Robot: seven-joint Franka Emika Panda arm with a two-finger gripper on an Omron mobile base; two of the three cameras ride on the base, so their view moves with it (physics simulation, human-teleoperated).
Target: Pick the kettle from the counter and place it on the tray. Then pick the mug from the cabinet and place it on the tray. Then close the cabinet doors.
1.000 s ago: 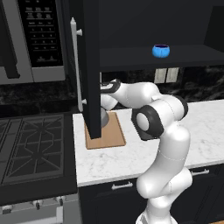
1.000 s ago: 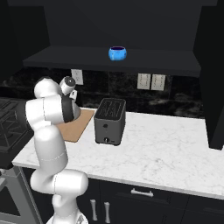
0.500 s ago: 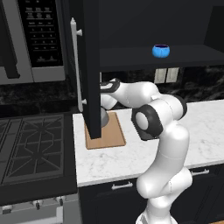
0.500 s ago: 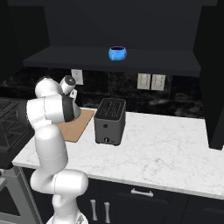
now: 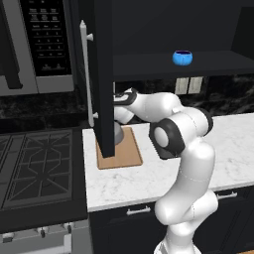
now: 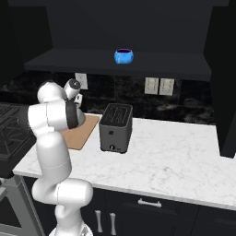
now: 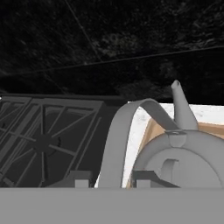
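Kettle (image 7: 183, 162) sits upright on the tray (image 5: 121, 156), on the left part of the desk (image 5: 149, 173), just right of the stovetop (image 7: 43, 140). In the left base view it is half hidden behind the open cabinet door (image 5: 101, 74).

My gripper (image 7: 113, 178) is right at the kettle's loop handle (image 7: 131, 113). The jaws stand a little apart, one tip on each side of the handle band. I see a sliver of gap on both sides, so I read it as not clamped.

Risks:
- If I pull back at an angle, a tip could catch the handle band. That would drag or tip the kettle, or slide it toward the tray edge.
- The open door hangs just beside my wrist, so lifting straight up or swinging left could knock it.
- A wide swing right toward the mug (image 5: 182, 57) on the cabinet shelf could clip the toaster (image 6: 116, 126) or the shelf lip.

Orientation: the body is squat and round, standing on its base. The spout (image 7: 181, 109) is on the far side from my hand and points up and toward the dark back wall, as best I can tell. The handle arch runs near-to-far in line with the spout, and that is the kettle's long axis. My jaws straddle it crosswise.

Judgement: kettle step looks done, mug is next, doors are not yet closed.
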